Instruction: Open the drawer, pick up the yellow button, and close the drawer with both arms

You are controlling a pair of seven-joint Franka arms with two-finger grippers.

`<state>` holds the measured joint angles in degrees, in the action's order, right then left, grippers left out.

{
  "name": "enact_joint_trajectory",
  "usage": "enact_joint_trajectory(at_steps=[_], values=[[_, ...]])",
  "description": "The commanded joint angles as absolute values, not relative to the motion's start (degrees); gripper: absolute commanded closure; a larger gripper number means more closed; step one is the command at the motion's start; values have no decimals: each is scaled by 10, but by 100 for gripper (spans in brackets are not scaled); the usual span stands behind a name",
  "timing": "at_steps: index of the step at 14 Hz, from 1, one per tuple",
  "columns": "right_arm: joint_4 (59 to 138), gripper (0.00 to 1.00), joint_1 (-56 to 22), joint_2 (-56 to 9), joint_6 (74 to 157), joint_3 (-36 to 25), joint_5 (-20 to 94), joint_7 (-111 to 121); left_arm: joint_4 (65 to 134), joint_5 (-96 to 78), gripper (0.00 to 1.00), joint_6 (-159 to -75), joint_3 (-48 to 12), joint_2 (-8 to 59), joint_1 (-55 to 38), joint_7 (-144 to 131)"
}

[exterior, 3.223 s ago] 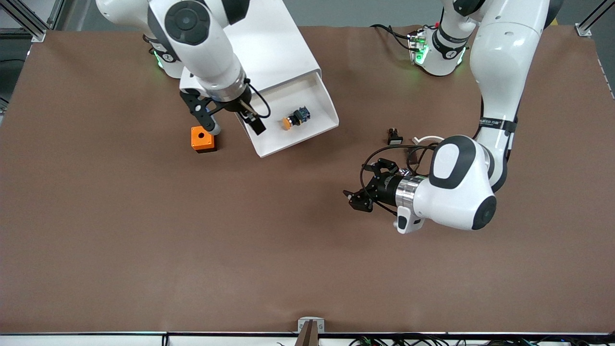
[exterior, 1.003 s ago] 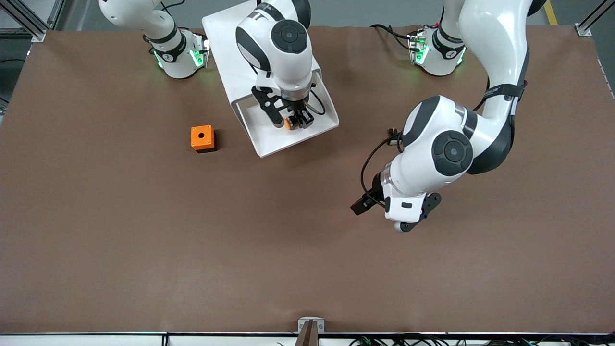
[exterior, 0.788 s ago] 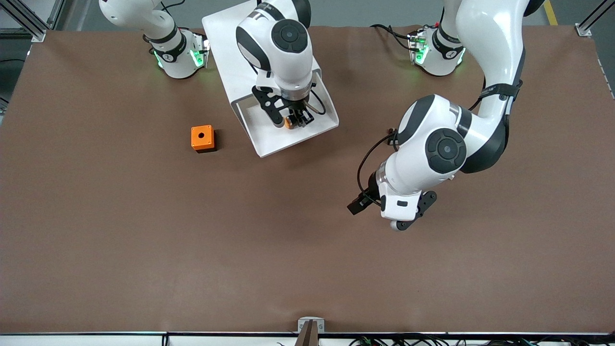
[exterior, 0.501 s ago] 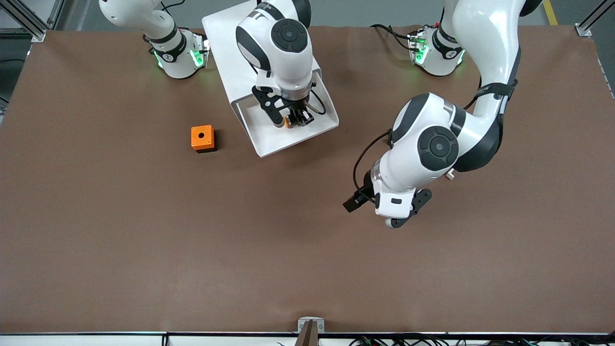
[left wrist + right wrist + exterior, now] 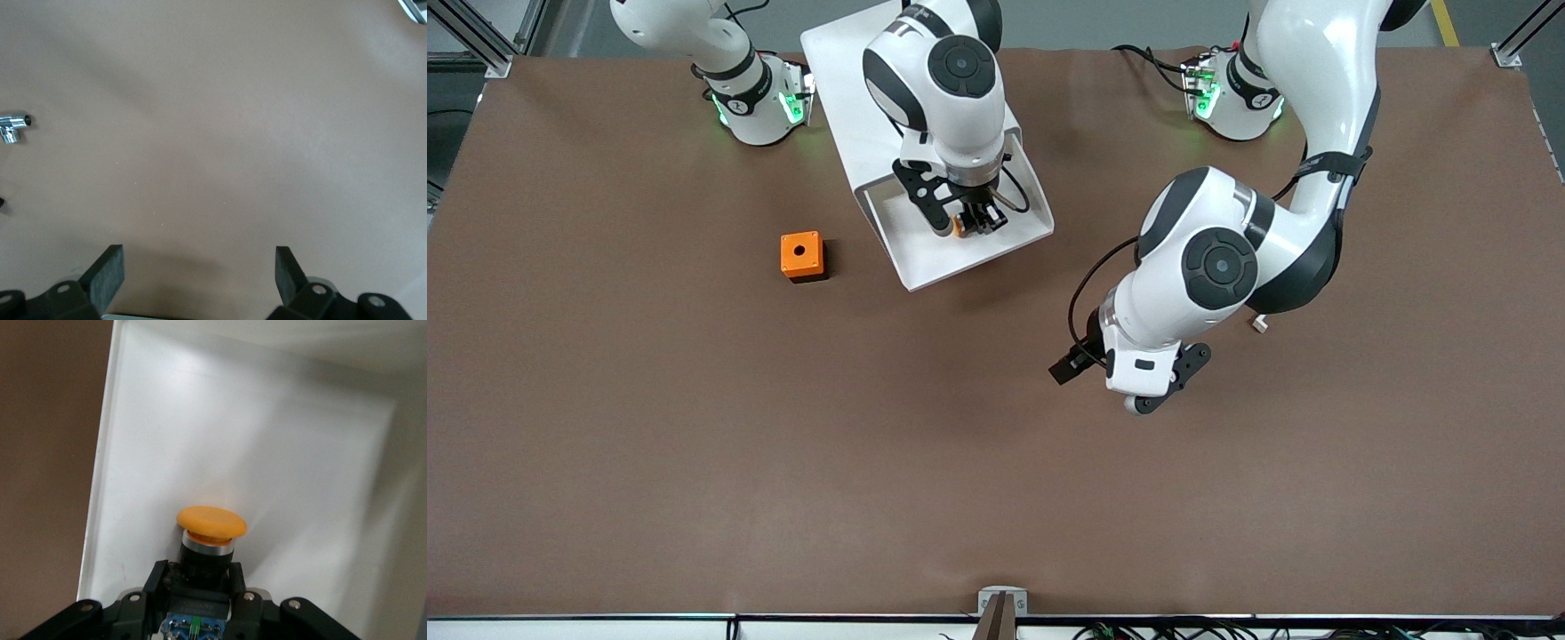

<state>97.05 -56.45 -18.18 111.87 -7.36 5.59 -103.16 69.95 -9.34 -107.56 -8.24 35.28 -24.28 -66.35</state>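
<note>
Two arms reach over the brown desk (image 5: 694,444) in the front view. The right hand (image 5: 963,220) is down inside the drawer (image 5: 925,253), which stands pulled out of the white cabinet (image 5: 854,62). The button (image 5: 958,227) sits between its fingers, only a bit of orange showing. The left hand (image 5: 1107,378) hangs over bare desk, well apart from the drawer. An orange cube (image 5: 801,256) lies on the desk beside the drawer, toward the right arm's end.

From the left wrist, the left hand (image 5: 199,270) has its fingers spread wide with only desk under them.

From the right wrist, the right hand (image 5: 199,583) is closed narrow on the dark body of the button (image 5: 211,528), whose orange cap points out past the fingertips over the white drawer floor (image 5: 280,467).
</note>
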Motion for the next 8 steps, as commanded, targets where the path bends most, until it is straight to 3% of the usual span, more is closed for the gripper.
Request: enact_joint_trajectory(at_steps=[1, 8], values=[[962, 99, -564, -183, 1114, -77, 56, -1033, 713, -84, 1, -1082, -90, 342, -243, -672], [926, 99, -551, -181, 1077, -80, 56, -1006, 715, -62, 1, -1078, -90, 342, -251, -671]])
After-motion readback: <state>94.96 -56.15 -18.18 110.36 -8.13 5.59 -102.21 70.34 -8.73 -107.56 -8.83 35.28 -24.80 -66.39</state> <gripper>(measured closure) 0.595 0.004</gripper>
